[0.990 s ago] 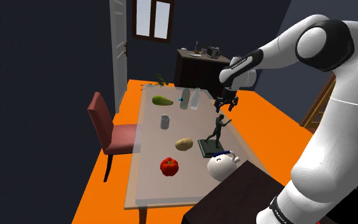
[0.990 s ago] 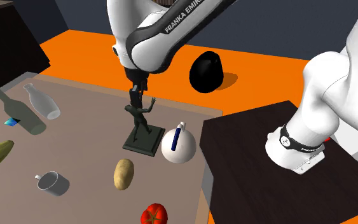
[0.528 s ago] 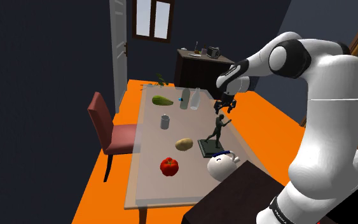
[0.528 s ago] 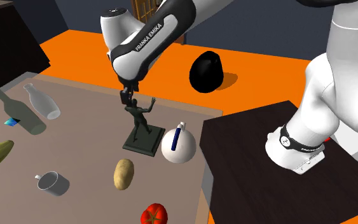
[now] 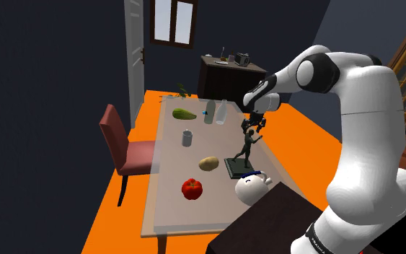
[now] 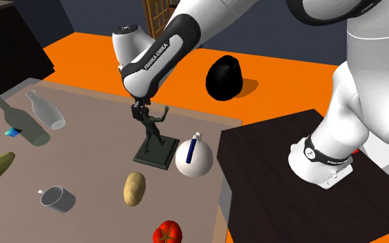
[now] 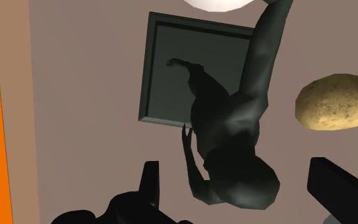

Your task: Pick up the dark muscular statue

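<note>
A long table (image 5: 174, 211) with a plain taupe top stands on an orange floor (image 5: 104, 216) in a room with dark blue walls. At the far end are a white door (image 5: 134, 50), a wood-framed window (image 5: 174, 20) and a dark sideboard (image 5: 226, 76). A red upholstered chair (image 5: 122, 143) is drawn up to the table on the shoulder view's left.

The dark muscular statue (image 5: 244, 149) stands upright on its square dark plinth (image 7: 190, 70), near the table edge on the shoulder view's right, one arm raised. A potato (image 5: 208, 163) lies near it, toward the middle of the table. A round white jar (image 5: 252, 186) with a blue mark sits just beside the plinth, on the stand's side.

The black gripper (image 5: 252, 128) hangs directly over the figure, pointing down. In the wrist view its fingers (image 7: 151, 184) stand well apart with the statue's head between them, neither touching it.

Elsewhere on the top are a red tomato (image 5: 192, 188), a grey mug (image 5: 187, 137), a green cucumber (image 5: 184, 113), a dark bottle (image 6: 19, 124) and a pale bottle (image 6: 44, 109). A rounded black object (image 6: 224, 77) rests on the orange floor beyond the table in the second exterior view. The arm's dark box stand (image 6: 310, 200) sits at the table's end.
</note>
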Available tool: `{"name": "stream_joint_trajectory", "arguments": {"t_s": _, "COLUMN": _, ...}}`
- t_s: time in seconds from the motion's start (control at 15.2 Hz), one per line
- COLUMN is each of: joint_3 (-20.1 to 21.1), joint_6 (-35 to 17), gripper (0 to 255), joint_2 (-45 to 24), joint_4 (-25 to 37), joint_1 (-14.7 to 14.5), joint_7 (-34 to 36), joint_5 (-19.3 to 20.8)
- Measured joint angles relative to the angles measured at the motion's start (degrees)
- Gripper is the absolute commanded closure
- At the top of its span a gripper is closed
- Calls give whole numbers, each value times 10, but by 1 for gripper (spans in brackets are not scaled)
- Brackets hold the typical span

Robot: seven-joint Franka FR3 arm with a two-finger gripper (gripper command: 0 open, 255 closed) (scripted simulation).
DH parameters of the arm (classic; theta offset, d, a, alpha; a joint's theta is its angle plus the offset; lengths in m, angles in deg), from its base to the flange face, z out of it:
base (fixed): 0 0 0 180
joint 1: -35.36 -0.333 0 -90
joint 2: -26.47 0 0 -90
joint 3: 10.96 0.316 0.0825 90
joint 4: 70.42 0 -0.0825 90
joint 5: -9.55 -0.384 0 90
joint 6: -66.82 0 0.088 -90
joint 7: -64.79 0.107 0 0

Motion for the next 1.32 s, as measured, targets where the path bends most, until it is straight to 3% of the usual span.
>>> {"name": "stream_joint_trajectory", "arguments": {"t_s": 0.07, "joint_3": 1, "joint_6": -4, "gripper": 0, "joint_2": -3, "joint_4": -1, "joint_1": 0, "joint_7": 0, "joint_5": -1}}
{"name": "stream_joint_trajectory", "arguments": {"t_s": 0.13, "joint_3": 1, "joint_6": -6, "gripper": 255, "joint_2": -4, "joint_4": -2, "joint_1": 0, "joint_7": 0, "joint_5": -1}}
{"name": "stream_joint_trajectory", "arguments": {"t_s": 0.79, "joint_3": 1, "joint_6": -8, "gripper": 255, "joint_2": -4, "joint_4": -2, "joint_1": 0, "joint_7": -1, "joint_5": -2}}
{"name": "stream_joint_trajectory", "arguments": {"t_s": 1.32, "joint_3": -7, "joint_6": 27, "gripper": 255, "joint_2": 32, "joint_4": -5, "joint_1": -6, "joint_7": 4, "joint_5": 9}}
